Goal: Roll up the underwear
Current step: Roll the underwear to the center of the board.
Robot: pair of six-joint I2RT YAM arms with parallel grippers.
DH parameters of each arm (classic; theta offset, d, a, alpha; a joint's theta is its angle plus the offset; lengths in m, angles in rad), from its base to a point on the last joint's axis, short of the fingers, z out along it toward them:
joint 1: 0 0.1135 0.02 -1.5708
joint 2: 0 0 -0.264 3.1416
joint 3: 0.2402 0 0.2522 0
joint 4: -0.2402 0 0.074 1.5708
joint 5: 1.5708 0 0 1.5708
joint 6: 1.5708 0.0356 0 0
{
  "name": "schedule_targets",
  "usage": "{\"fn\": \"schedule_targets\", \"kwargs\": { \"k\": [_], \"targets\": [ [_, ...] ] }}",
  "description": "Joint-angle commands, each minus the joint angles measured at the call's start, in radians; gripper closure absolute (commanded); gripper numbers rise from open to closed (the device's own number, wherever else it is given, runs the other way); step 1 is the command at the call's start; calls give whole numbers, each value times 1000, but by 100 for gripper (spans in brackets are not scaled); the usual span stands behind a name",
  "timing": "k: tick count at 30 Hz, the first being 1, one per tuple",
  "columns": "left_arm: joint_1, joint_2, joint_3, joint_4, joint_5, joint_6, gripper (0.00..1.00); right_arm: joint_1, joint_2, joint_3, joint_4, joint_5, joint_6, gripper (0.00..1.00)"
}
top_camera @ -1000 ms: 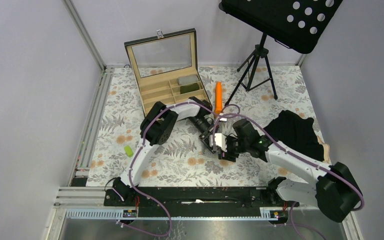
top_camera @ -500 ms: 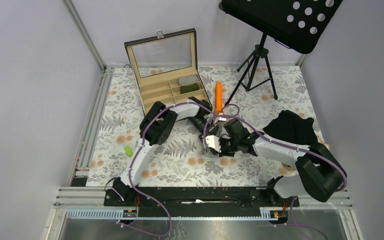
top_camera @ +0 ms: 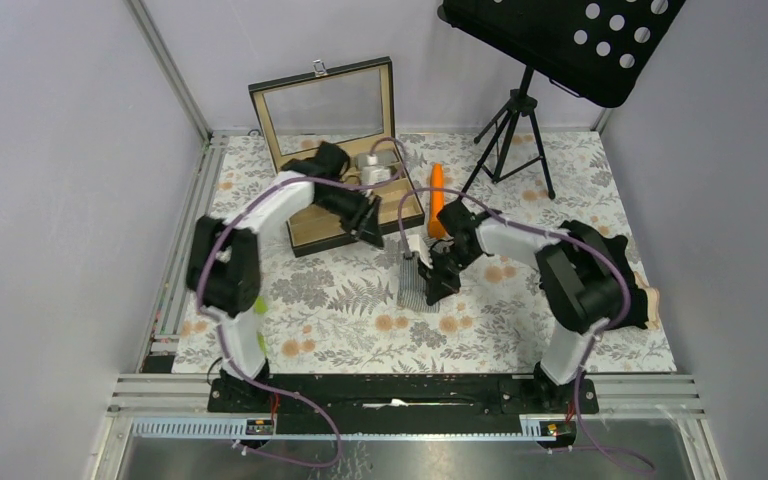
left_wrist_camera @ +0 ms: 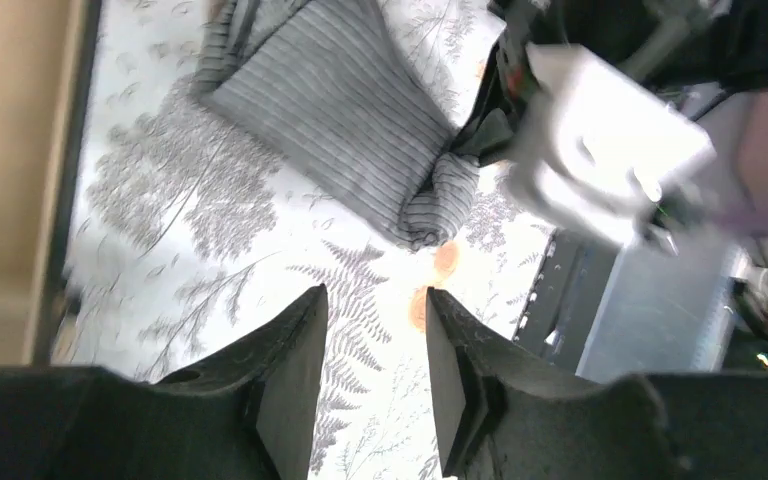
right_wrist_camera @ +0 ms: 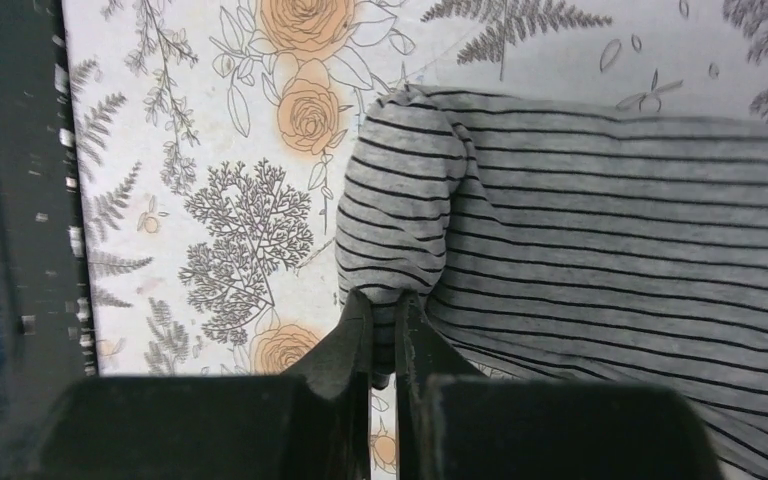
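The light grey pinstriped underwear (top_camera: 412, 285) lies flat on the floral cloth in mid-table, with one near corner bunched into a fold (right_wrist_camera: 400, 200). My right gripper (right_wrist_camera: 385, 310) is shut on that fold, and striped cloth shows between its fingertips. In the top view the right gripper (top_camera: 428, 290) sits at the garment's right edge. My left gripper (left_wrist_camera: 375, 300) is open with nothing between its fingers. It hangs over bare floral cloth, apart from the underwear (left_wrist_camera: 330, 110). From above, the left gripper (top_camera: 372, 232) is by the wooden box's front right corner.
A wooden box (top_camera: 305, 195) with a raised glass lid (top_camera: 325, 100) stands at the back left, with rolled items (top_camera: 370, 165) in its compartments. An orange carrot-shaped stick (top_camera: 437, 190) lies right of it. A tripod stand (top_camera: 510, 130) stands at the back right, and a small green piece (top_camera: 257, 302) lies at the left.
The left gripper let go of the striped underwear, opened and swung back towards the box. The right gripper closed on the garment's folded corner.
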Motion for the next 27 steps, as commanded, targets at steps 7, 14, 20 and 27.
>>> {"fn": "schedule_targets", "kwargs": {
  "k": [7,14,20,27],
  "targets": [
    [-54,-464,-534,497,-288,-54,55,-136,508,369,-428,-106,168,100],
    [-333,-564,-718,701,-383,478,42,-140,586,435,-448,-105,245,100],
    [-407,-449,-728,830,-290,656,38,-140,623,466,-433,-123,302,100],
    [-433,-304,-656,829,-320,772,41,-139,640,478,-451,-124,293,100]
  ]
}}
